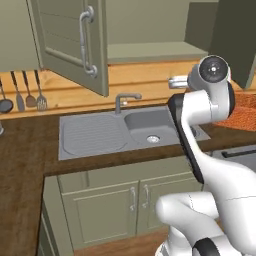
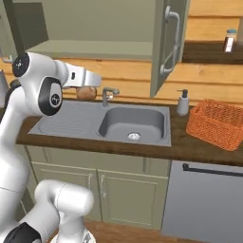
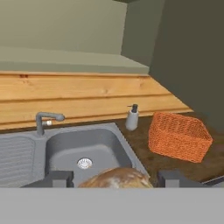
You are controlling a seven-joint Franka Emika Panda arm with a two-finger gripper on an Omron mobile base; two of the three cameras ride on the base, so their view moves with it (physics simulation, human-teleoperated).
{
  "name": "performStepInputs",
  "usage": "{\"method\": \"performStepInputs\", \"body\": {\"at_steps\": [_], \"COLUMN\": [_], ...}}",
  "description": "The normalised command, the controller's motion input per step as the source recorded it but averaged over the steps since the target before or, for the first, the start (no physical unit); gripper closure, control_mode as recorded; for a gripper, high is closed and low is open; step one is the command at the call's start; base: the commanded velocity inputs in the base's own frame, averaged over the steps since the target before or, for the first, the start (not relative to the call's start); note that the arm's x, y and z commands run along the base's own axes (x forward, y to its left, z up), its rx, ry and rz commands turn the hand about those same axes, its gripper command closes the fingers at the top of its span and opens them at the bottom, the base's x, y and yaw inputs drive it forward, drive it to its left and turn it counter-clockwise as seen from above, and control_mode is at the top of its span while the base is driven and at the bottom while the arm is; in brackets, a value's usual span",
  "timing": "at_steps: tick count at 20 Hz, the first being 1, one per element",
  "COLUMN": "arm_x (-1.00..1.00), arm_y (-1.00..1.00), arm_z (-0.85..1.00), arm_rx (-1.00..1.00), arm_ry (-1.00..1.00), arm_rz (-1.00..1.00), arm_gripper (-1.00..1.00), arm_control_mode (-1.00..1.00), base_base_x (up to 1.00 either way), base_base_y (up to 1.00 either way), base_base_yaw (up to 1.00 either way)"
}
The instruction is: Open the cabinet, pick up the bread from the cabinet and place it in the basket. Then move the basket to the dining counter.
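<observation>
I have the bread (image 3: 117, 178) gripped between the tool's (image 3: 116, 179) spread fingers, held in the air above the sink (image 2: 133, 124). The orange basket (image 2: 216, 123) sits on the counter right of it, past the soap bottle (image 2: 182, 103). The cabinet (image 2: 167, 45) doors stand open.

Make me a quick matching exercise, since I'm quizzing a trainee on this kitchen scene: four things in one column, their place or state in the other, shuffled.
Things:
1. bread
2. basket
3. cabinet
4. soap dispenser

Places or states:
A. doors open
B. between the gripper fingers, above the sink
C. on the counter, between sink and basket
D. on the counter, right of the sink, nothing in it

Pairs: 1-B, 2-D, 3-A, 4-C
</observation>
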Motion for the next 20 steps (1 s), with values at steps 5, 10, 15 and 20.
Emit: {"method": "performStepInputs", "body": {"at_steps": [5, 10, 15, 20], "arm_x": [0.00, 0.00, 0.00, 0.00], "arm_y": [0.00, 0.00, 0.00, 0.00], "arm_z": [0.00, 0.00, 0.00, 0.00], "arm_rx": [0.00, 0.00, 0.00, 0.00], "arm_ry": [0.00, 0.00, 0.00, 0.00], "arm_rz": [0.00, 0.00, 0.00, 0.00], "arm_gripper": [1.00, 1.00, 1.00, 1.00], "arm_control_mode": [1.00, 1.00, 1.00, 1.00], "base_base_x": [-0.58, -0.20, 0.26, 0.87], "base_base_y": [-0.79, -1.00, -1.00, -0.55], "base_base_yaw": [-0.01, 0.03, 0.05, 0.02]}}
